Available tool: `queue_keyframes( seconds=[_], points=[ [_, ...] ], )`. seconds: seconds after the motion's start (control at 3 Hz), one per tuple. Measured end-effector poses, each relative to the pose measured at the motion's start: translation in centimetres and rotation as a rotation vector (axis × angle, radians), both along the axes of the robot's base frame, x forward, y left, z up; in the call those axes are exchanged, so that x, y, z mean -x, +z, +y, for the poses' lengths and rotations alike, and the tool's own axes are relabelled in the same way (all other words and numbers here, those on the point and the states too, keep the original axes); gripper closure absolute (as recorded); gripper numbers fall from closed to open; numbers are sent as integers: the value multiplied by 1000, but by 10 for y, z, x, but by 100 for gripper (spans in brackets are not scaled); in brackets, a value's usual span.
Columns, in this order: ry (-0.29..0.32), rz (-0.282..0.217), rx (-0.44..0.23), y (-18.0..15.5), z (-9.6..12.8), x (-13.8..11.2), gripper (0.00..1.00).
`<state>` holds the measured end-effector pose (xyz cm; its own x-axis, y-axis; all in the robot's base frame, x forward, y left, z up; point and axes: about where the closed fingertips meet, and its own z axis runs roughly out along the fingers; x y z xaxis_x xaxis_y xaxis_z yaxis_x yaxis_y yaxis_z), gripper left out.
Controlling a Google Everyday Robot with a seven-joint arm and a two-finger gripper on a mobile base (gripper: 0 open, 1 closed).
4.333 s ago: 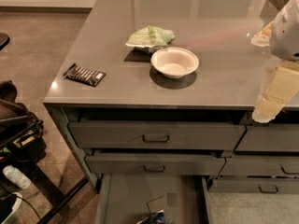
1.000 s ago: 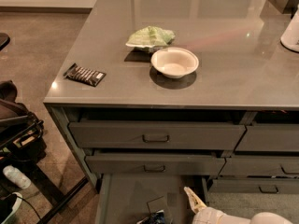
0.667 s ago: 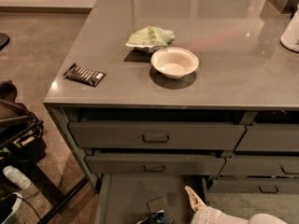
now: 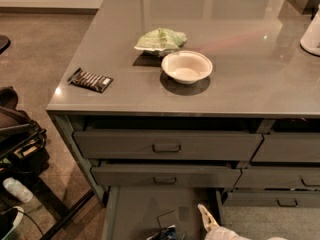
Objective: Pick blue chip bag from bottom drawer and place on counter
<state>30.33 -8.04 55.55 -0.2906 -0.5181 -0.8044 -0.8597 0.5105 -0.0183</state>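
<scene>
The bottom drawer [image 4: 142,204] stands pulled open at the lower edge of the camera view, showing its grey-green floor. The blue chip bag [image 4: 164,233] lies in it at the very bottom of the view, only its top part showing. My gripper [image 4: 204,216] reaches into the drawer from the lower right, its pale tip just right of the bag and apart from it. The counter [image 4: 240,39] is the glossy grey top above the drawers.
On the counter lie a pale green bag [image 4: 161,38], a white bowl [image 4: 186,67] and a flat black striped packet [image 4: 90,80]. A white object [image 4: 312,35] stands at the right edge. Two shallower drawers [image 4: 165,145] sit above. Dark bags [image 4: 17,144] lie on the floor at left.
The arm has come down from beside the counter's right edge into the open bottom drawer. Over the last second it has hardly moved.
</scene>
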Motion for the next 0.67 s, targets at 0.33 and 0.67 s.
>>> queue_keyframes(
  seconds=[0.33, 0.67],
  points=[
    [-35, -31, -53, -40, 0, -18, 0],
    [-51, -22, -112, -89, 6, -46, 0]
  ],
)
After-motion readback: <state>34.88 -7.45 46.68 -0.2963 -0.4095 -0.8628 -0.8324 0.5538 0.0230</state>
